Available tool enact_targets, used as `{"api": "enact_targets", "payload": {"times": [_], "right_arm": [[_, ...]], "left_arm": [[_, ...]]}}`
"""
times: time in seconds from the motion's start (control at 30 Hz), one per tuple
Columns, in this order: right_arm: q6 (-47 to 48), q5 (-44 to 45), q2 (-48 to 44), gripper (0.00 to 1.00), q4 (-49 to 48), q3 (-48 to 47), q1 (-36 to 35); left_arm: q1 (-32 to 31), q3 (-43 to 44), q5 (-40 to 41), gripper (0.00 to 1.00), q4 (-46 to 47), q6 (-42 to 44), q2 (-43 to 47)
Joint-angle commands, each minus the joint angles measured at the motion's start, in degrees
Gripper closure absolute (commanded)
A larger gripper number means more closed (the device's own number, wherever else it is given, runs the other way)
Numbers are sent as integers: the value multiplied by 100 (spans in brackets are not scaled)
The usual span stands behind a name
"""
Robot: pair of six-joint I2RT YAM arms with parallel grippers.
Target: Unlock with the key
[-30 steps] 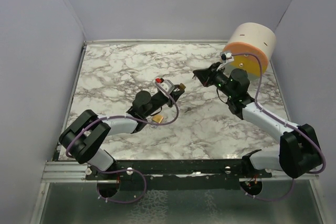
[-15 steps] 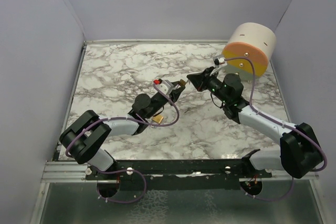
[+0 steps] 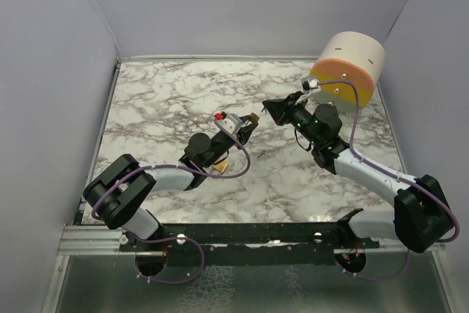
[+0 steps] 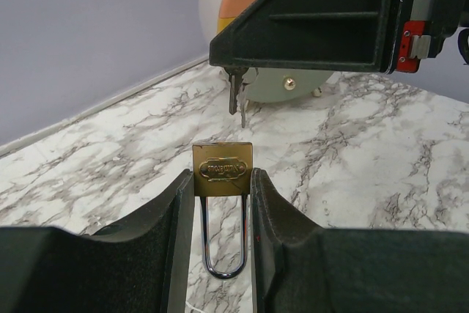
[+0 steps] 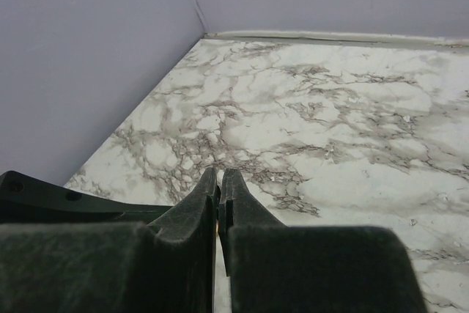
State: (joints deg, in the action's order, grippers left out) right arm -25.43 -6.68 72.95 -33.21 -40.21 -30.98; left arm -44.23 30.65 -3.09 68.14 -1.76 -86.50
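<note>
Alignment is the step in hand. The left gripper (image 4: pixel 219 181) pinches the brass padlock (image 4: pixel 223 169) by its sides, shackle toward the wrist. The right gripper (image 5: pixel 219 181), fingers pressed together on the key (image 4: pixel 235 93), holds it near the lock's outer end. Next, the blade must line up with the keyway, probably on that far face, hidden here. Since a second ago the right gripper has swung left, closing on the padlock.

Left arm (image 3: pixel 165 176) reaches forward and right, left jaws clamped on the padlock (image 4: pixel 222 170); right arm (image 3: pixel 366 166) stretches left, right jaws pinching the key (image 4: pixel 234 97).
</note>
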Motion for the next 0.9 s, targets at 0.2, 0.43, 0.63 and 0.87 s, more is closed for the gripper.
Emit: {"api": "enact_targets", "payload": {"times": [0.2,0.43,0.63,0.87], "right_arm": [[-71,4,-53,99,-230,13,-91],[-113,-9,-35,99,-244,34,-166],[-136,-10,-12,99,-255,88,-198],[-154,-25,0,99,-269,147,-220]], "left_arm": [[-57,47,65,100,281,52,-64],[-88,115,60,100,270,61,-113],[-86,133,72,100,250,120,-71],[-95,138,72,100,242,132,-29]]}}
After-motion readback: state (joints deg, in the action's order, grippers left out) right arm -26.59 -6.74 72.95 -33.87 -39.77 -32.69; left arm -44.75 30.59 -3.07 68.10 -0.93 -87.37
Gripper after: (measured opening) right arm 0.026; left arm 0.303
